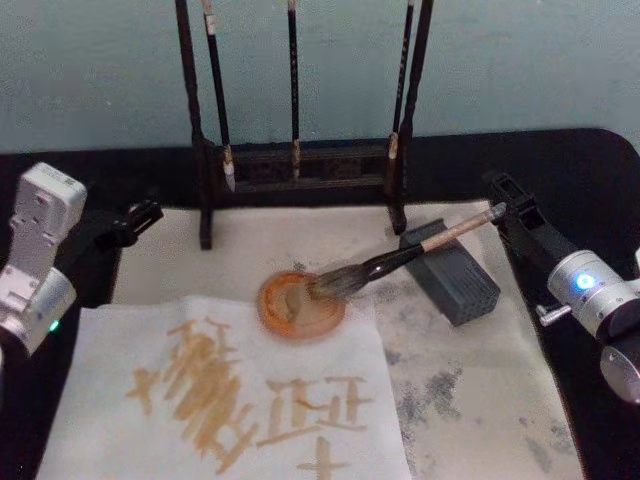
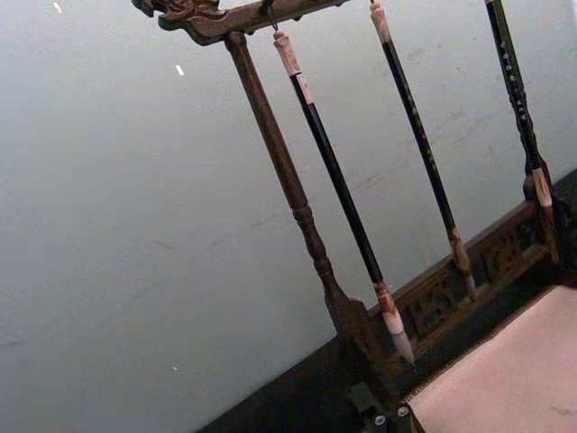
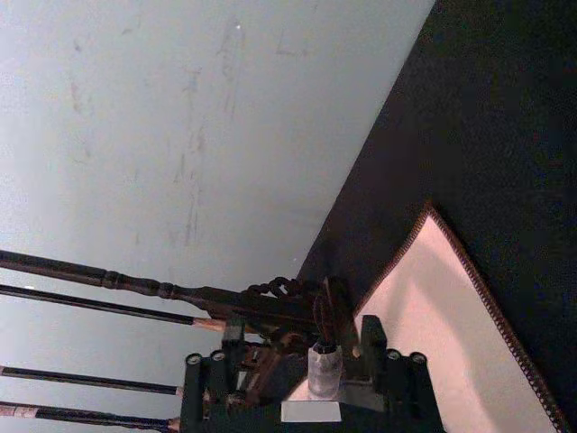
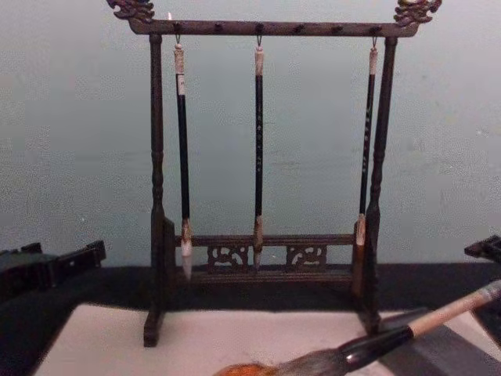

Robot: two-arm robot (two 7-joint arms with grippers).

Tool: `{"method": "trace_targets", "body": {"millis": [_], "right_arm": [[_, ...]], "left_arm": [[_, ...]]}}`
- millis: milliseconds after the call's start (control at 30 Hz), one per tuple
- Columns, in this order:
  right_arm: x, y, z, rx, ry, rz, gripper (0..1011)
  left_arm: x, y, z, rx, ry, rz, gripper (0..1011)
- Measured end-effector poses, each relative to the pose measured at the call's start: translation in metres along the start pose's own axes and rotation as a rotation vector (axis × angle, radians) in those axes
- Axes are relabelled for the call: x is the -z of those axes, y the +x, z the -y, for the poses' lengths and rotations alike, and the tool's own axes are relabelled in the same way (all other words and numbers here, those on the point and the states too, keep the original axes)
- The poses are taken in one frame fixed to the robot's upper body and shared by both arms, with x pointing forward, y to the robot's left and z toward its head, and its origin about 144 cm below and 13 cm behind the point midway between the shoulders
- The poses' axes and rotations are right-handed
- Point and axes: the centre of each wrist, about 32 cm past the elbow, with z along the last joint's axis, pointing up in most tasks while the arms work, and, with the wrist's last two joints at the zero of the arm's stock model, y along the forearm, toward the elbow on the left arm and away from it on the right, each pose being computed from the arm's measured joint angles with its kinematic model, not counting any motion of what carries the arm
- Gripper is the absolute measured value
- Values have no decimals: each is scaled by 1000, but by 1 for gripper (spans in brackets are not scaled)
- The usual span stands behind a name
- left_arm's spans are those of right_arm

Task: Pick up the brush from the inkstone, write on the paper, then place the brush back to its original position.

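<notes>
Three thin brushes [image 4: 257, 141] hung from the dark wooden brush rack [image 4: 156, 180] at the back of the table, in front of a pale blue-green wall. Below the rack, the large brush [image 1: 400, 258] lay slanted, its bushy grey-brown head resting in the round orange inkstone [image 1: 300, 305] and its black shaft propped on a dark grey block [image 1: 455, 275], with the pale handle end pointing toward the right gripper [image 1: 512, 200]. That gripper sat just beside the handle tip, and whether it touched the handle I could not tell; its black fingers looked parted, gripping nothing. The left gripper [image 1: 138, 218] hovered at the left edge of the felt mat [image 1: 480, 400], well apart from the brush, and its fingers were spread. The paper [image 1: 120, 340] lay on the mat in front of the inkstone, touching its near rim, and carried ochre brush strokes [image 1: 215, 385]. Grey ink smudges marked the mat to the right of the paper. In the chest view the brush [image 4: 376, 341] crossed the lower right corner.
</notes>
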Motion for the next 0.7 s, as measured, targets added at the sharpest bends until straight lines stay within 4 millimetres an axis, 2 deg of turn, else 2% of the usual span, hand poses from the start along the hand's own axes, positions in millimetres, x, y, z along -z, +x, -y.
{"method": "trace_targets", "body": {"millis": [133,167,200,267,400,700], "right_arm": [[0,0,0,0,0,0,914],[0,0,0,0,0,0,914],[0,0,0,0,-1,0,969],[0,0,0,0,-1,0,998],[1,-2,2,-2,-5,4,1008],[15,-15,20,19,3,9,1006]], "left_arm": [[0,0,0,0,0,0,1002],[0,0,0,0,0,0,1002],[0,0,0,0,0,0,1000],[0,0,0,0,0,0,1002],[0,0,0,0,0,0,1002],[0,0,0,0,0,0,1002]]}}
